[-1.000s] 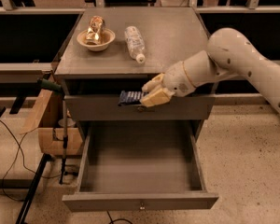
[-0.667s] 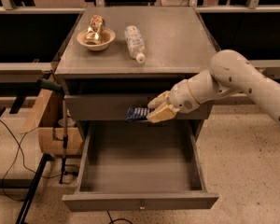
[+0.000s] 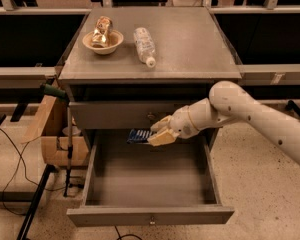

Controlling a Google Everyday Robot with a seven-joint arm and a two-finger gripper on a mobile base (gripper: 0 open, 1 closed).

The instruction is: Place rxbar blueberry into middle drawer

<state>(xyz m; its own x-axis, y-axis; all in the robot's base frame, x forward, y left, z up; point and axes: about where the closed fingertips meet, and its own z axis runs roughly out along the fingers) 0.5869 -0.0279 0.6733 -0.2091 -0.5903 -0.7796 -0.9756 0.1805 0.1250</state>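
Note:
The middle drawer [image 3: 150, 215] is pulled open at the front of the grey cabinet, its deep box showing a bare floor. My gripper [image 3: 158, 132] reaches in from the right on a white arm and is shut on the rxbar blueberry [image 3: 139, 136], a dark navy bar with pale markings. The bar sticks out to the left of the fingers and hangs above the back of the drawer's floor, just below the closed upper drawer [image 3: 120, 115].
On the cabinet top [image 3: 190, 44] lies a clear plastic bottle [image 3: 144, 45] and a bowl [image 3: 103, 40] holding a shiny gold can. A cardboard box [image 3: 55, 134] and cables sit on the floor to the left.
My gripper has moved down with the bar, from in front of the upper drawer's panel to over the back of the open drawer.

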